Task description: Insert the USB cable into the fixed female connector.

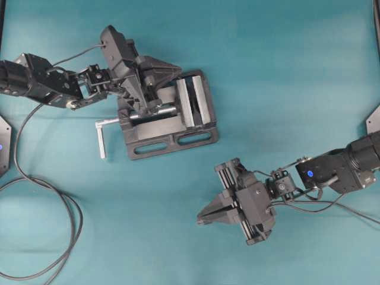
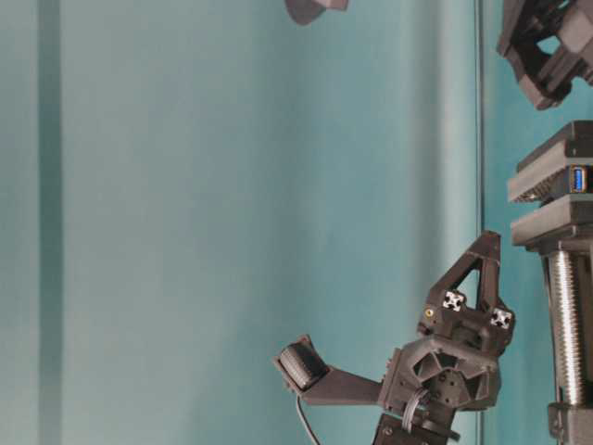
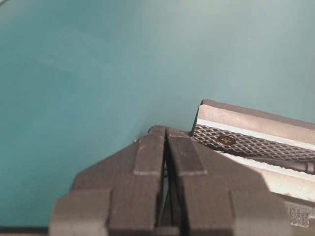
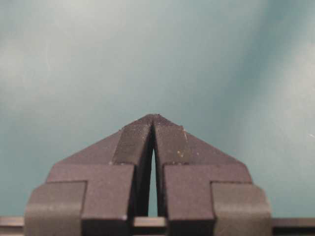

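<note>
The left fingers (image 1: pixel 161 69) and the right fingers (image 1: pixel 217 212) are both pressed together holding nothing, the fixed female connector (image 2: pixel 579 178) sits in the vise (image 1: pixel 172 140) under the left ones, and the USB cable (image 1: pixel 72 217) lies on the tabletop (image 1: pixel 285 71) at the right, nearer the right arm.

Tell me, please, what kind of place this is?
Probably a robotics lab bench: a plain teal tabletop with a bench vise on it, and two robot arms, left gripper and right gripper, both shut.

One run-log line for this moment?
left claw: shut, empty, over vise | right claw: shut, empty | connector: clamped, unplugged
</note>
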